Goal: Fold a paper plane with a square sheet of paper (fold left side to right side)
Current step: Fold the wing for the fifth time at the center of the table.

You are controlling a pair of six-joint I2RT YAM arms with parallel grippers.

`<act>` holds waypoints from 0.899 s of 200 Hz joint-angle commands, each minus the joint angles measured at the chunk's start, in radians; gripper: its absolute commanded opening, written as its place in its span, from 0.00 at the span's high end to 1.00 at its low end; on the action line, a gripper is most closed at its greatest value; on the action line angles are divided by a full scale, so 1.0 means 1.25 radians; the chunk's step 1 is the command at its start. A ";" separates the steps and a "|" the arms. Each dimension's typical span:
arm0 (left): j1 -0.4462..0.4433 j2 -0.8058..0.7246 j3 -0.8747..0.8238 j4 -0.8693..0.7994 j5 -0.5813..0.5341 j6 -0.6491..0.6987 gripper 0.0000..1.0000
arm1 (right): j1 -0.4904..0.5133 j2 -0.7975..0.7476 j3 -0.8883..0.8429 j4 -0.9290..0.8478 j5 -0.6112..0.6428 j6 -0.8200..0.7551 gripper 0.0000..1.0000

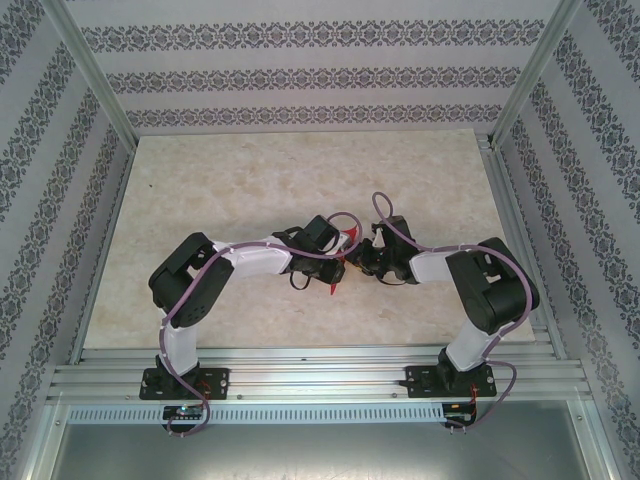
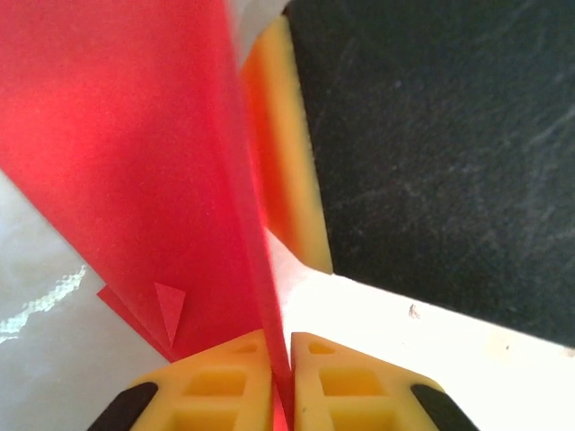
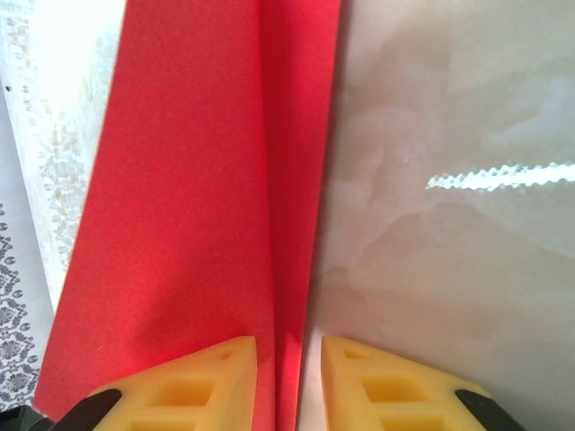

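The red sheet of paper [image 1: 351, 236] is held up off the table between the two arms, at the middle of the table. In the left wrist view the paper [image 2: 135, 135] rises as a folded sheet, and my left gripper [image 2: 280, 346] is nearly shut on its edge. My right gripper's yellow finger [image 2: 287, 153] is close behind the sheet. In the right wrist view a fold of the paper [image 3: 189, 197] runs down between the fingertips of my right gripper [image 3: 289, 346]. It lies against the left finger, with a gap to the right finger, so the jaws stand slightly open.
The pale marble-patterned table [image 1: 300, 180] is boxed in by patterned walls and an aluminium frame [image 1: 95, 70]. Both arms are bent inward, with their wrists nearly touching at the centre. A rail [image 1: 320, 380] runs along the near edge.
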 commanded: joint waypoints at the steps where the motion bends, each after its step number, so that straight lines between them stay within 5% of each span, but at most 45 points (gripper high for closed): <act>1: 0.021 -0.006 -0.023 0.064 0.073 -0.020 0.89 | -0.016 -0.036 -0.018 -0.025 0.001 -0.037 0.73; 92: 0.078 0.032 -0.071 0.205 0.237 -0.078 0.91 | -0.049 -0.102 -0.043 0.029 -0.073 -0.051 0.74; 180: 0.085 0.062 -0.089 0.251 0.266 -0.109 0.92 | -0.022 -0.081 -0.011 0.040 -0.083 -0.028 0.79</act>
